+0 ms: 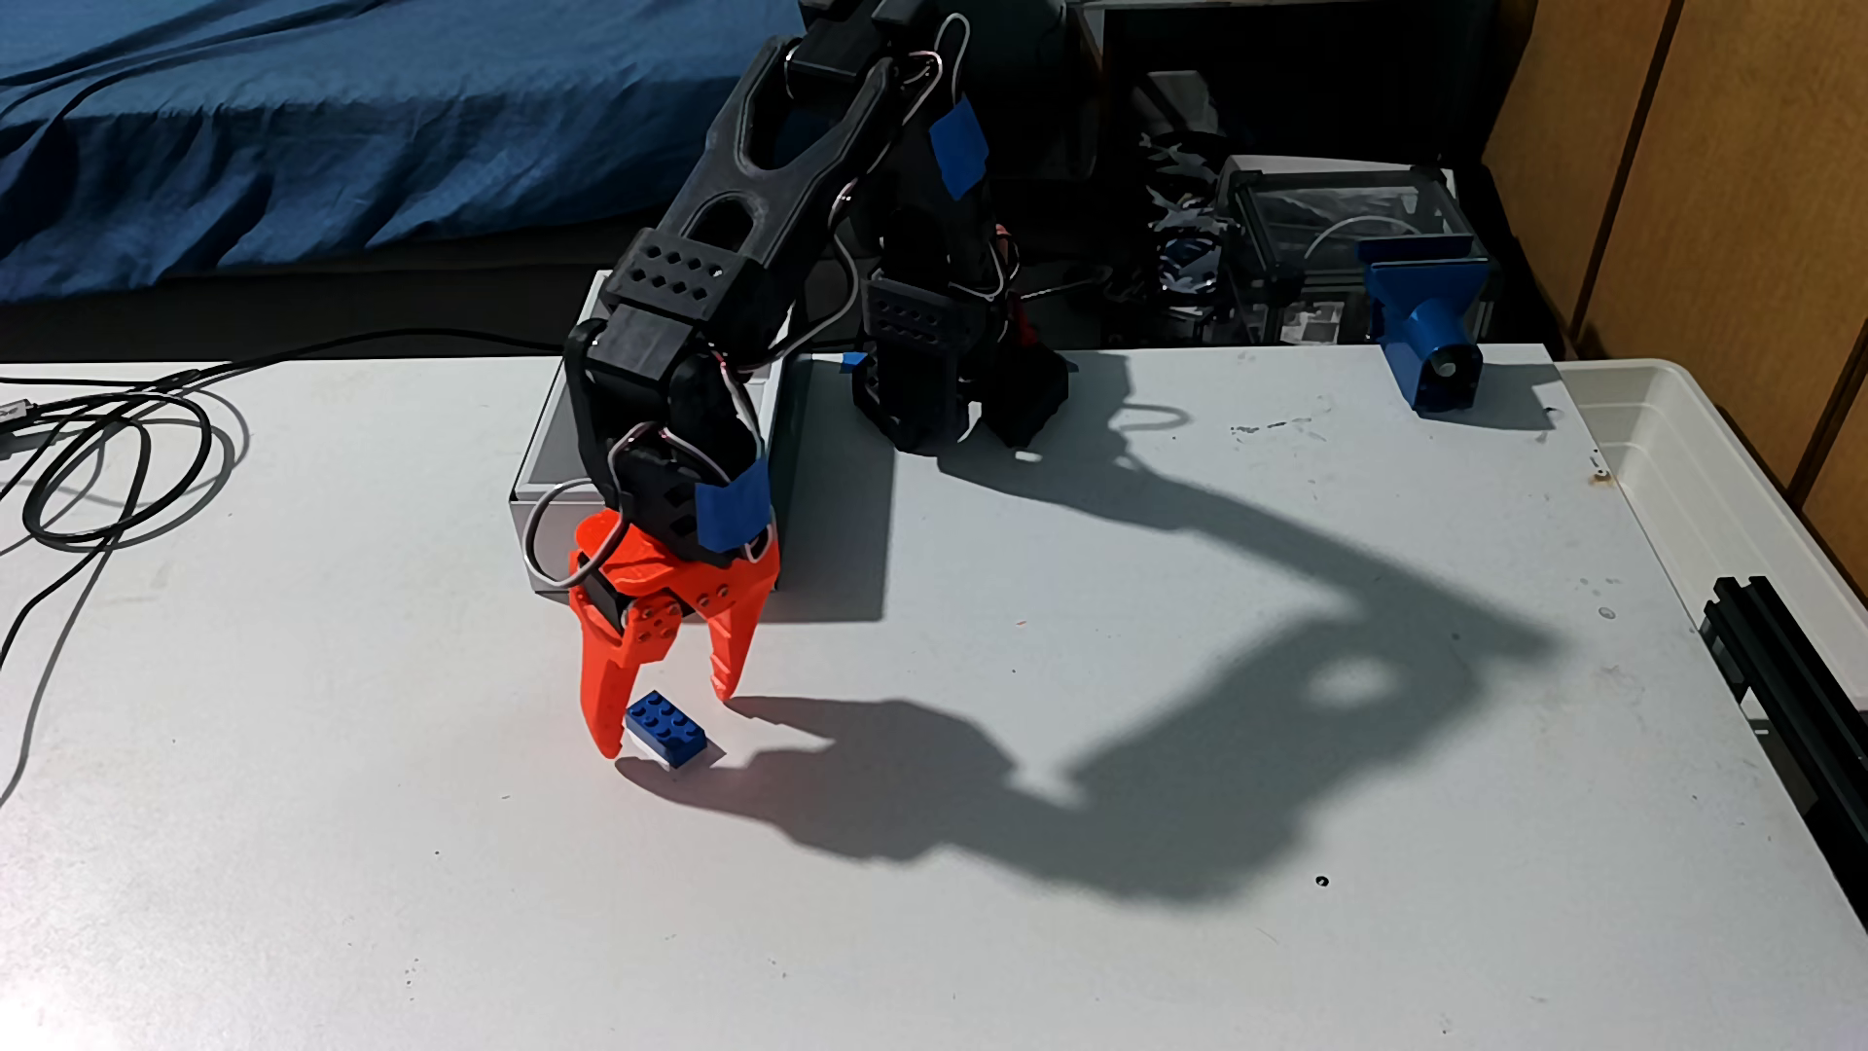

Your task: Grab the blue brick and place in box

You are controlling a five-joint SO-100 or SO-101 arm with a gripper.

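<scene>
In the fixed view the small dark-blue studded brick (666, 730) lies flat on the white table (1011, 910), left of centre. My orange gripper (667, 723) hangs open just over it, pointing down. The longer left finger (604, 697) reaches the table beside the brick's left end. The shorter right finger (730, 657) ends above and to the right of the brick. Whether either finger touches the brick I cannot tell. The white box (541, 475) stands directly behind the gripper, largely hidden by the black arm (728, 232).
A blue clamp-like mount (1425, 323) sits at the table's far right edge, with a translucent white bin (1718, 485) beyond it. Black cables (111, 465) coil at the far left. The arm's base (950, 394) stands behind centre. A black rail (1789, 677) lies at right.
</scene>
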